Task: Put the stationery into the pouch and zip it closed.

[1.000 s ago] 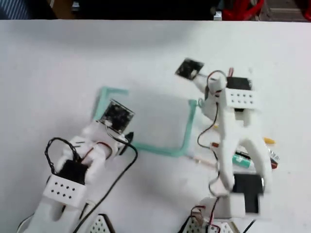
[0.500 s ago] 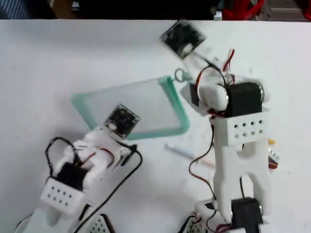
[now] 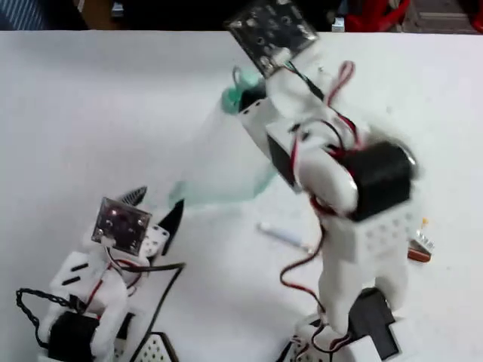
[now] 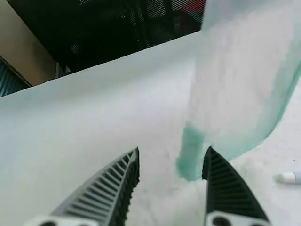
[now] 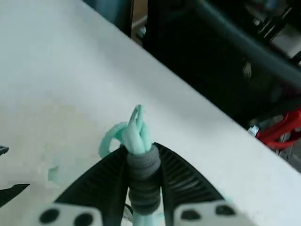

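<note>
The pouch (image 3: 219, 158) is clear plastic with teal edging and hangs tilted off the table. My right gripper (image 3: 245, 98), raised over the far middle of the table, is shut on its top teal edge (image 5: 138, 129). The pouch's lower corner (image 4: 190, 153) dangles just above the table between the spread fingers of my left gripper (image 4: 172, 151), without being held. In the high view the left gripper (image 3: 155, 210) stands open at the near left. A white pen (image 3: 283, 235) lies on the table beside the right arm's base; its tip (image 4: 288, 177) shows past the pouch.
More stationery (image 3: 417, 247) lies at the right, partly hidden behind the right arm (image 3: 362, 226). The table's far edge (image 3: 113, 32) borders a dark area. The left half of the table is bare white surface.
The right arm has lifted the pouch off the table, up and toward the far side, so it now hangs. The left arm has pulled back toward the near left, away from the pouch's edge.
</note>
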You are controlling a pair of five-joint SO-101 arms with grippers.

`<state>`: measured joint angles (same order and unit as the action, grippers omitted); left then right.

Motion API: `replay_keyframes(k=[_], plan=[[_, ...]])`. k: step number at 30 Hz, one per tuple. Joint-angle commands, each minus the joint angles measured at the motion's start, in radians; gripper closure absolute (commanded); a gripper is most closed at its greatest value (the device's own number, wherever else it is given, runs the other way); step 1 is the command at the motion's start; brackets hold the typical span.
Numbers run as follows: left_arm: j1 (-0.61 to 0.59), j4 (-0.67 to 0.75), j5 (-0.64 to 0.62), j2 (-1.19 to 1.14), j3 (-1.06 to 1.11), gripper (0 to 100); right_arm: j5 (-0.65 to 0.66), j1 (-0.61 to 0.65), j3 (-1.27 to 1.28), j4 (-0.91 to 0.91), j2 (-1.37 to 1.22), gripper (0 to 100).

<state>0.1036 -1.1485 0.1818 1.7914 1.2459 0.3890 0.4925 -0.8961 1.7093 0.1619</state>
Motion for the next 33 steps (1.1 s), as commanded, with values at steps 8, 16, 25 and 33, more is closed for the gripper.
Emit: replay_keyframes(k=[8, 16, 25, 33], plan=[[-0.059, 0.032, -0.026, 0.024, -0.003, 77, 0.068, 0.033, -0.054, -0.09, 0.004, 98.1], [-0.059, 0.031, -0.044, 0.024, -0.002, 77, 0.069, 0.03, 0.114, -0.084, 0.004, 98.1], [-0.058, 0.123, -0.068, 0.024, 0.092, 77, 0.081, 0.025, 0.31, 0.005, 0.005, 98.1], [-0.059, 0.135, -0.068, 0.024, 0.104, 77, 0.321, 0.114, 0.526, 0.008, 0.041, 98.1]])
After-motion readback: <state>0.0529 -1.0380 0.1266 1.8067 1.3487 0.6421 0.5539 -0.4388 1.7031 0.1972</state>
